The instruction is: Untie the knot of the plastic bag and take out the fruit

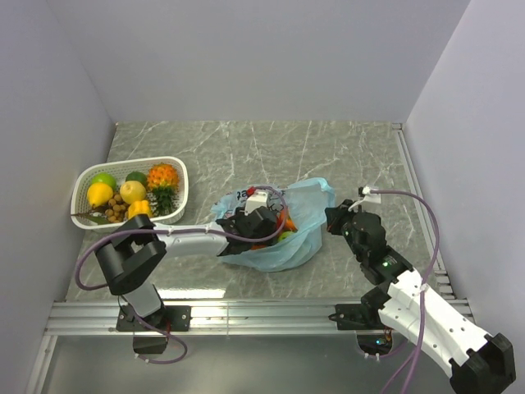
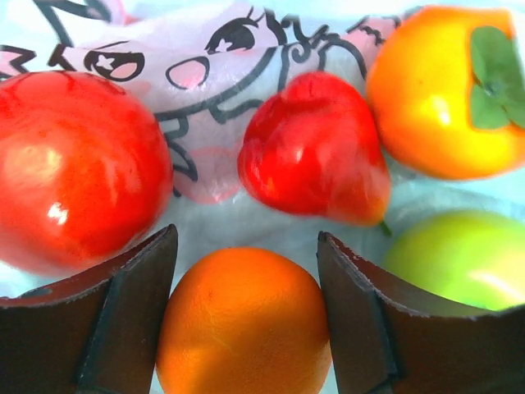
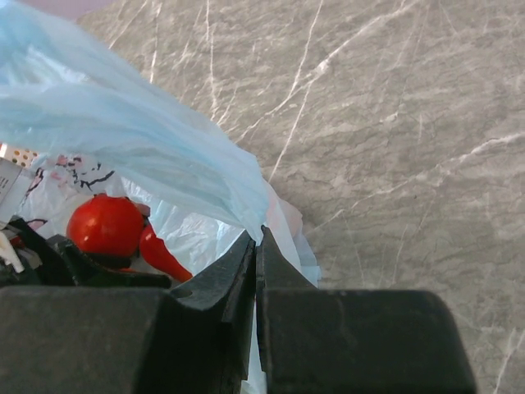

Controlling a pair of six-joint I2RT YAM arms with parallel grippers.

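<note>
We are flanking the round orange (image 2: 244,324) between the jaws of our left gripper (image 2: 246,238) inside the plastic bag (image 3: 123,123), grip unclear; our right gripper (image 3: 255,238) is clamping the bag's rim.

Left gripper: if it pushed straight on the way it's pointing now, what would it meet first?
The round orange, lying between the left gripper's open jaws inside the plastic bag. Past it, probably the red strawberry-like piece, though depth is unclear.
</note>
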